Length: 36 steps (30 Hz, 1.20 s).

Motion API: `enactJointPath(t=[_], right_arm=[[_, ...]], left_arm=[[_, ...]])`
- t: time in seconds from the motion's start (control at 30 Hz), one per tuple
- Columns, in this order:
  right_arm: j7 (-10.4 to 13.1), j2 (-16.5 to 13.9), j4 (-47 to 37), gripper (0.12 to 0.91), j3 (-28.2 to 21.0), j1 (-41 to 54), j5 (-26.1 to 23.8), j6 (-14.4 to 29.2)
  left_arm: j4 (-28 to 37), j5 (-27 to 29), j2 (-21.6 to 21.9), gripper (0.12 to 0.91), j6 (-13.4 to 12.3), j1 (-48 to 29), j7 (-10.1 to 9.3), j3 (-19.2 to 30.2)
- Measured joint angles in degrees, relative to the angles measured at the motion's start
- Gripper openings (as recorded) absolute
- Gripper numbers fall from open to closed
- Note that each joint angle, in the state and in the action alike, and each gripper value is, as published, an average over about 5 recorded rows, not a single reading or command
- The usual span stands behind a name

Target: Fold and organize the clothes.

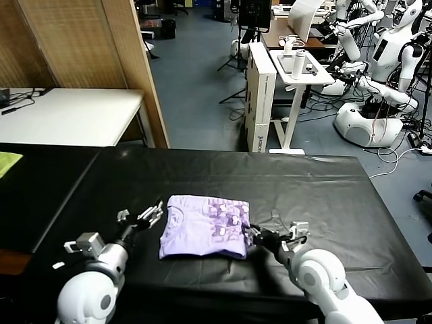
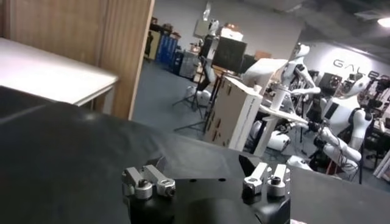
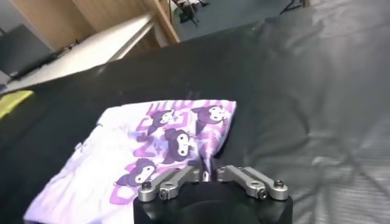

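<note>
Black table (image 1: 324, 196): right jaws pinch T-shirt (image 1: 202, 226) edge.

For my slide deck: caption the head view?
Right gripper at the folded lavender T-shirt edge on black table; left gripper open beside it.

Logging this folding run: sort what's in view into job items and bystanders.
Job:
- lavender T-shirt, folded on the black table
- right gripper at the shirt's edge, pinching it
- left gripper, open beside the shirt

Bystanders:
- yellow-green cloth
- white table
- parked robots
</note>
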Motion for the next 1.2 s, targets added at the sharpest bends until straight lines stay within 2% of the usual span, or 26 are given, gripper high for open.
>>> enactJointPath(t=[0.13, 0.23, 0.33, 0.47, 0.53, 0.67, 0.77, 1.0, 1.2], right_arm=[[-1.03, -1.28, 1.44, 0.681, 0.9, -0.81, -2.02, 1.02], [-2.63, -2.55, 2.75, 0.836, 1.64, -1.82, -5.49, 3.43], [-4.22, -3.82, 4.39, 0.897, 2.71, -3.41, -10.43, 7.19], [-5.73, -4.59, 6.97, 0.906, 4.87, -6.27, -17.72, 12.79], [-5.86, -4.53, 8.26, 0.907, 6.04, -7.87, -21.18, 15.27], [-5.5, -4.07, 10.65, 0.907, 8.27, -11.51, -27.42, 19.39], [-5.37, -3.91, 11.95, 0.907, 9.88, -14.9, -30.47, 22.4], [-5.06, -3.94, 13.95, 0.907, 13.31, -24.02, -32.15, 28.79], [-4.2, -2.57, 15.58, 0.907, 15.48, -30.16, -33.43, 32.24]], left_arm=[[0.1, 0.76, 0.86, 0.907, -1.57, 0.54, 0.44, -0.31], [0.57, 1.82, 1.75, 0.907, -4.34, 1.16, 0.47, -0.32], [1.26, 2.68, 2.93, 0.907, -7.94, 2.03, 0.59, -0.1], [1.84, 3.16, 4.96, 0.907, -13.21, 3.74, 0.61, -0.03], [1.74, 3.74, 6.01, 0.907, -14.62, 4.79, 0.22, -0.22], [0.89, 4.04, 7.9, 0.907, -14.56, 7.14, -1.05, -1.11], [0.16, 3.67, 9.05, 0.907, -14.76, 9.28, -1.28, -2.1], [-1.67, 3.27, 10.77, 0.907, -15.15, 14.66, -1.23, -3.91], [-2.96, 3.58, 11.18, 0.907, -15.06, 18.7, -1.59, -4.33]])
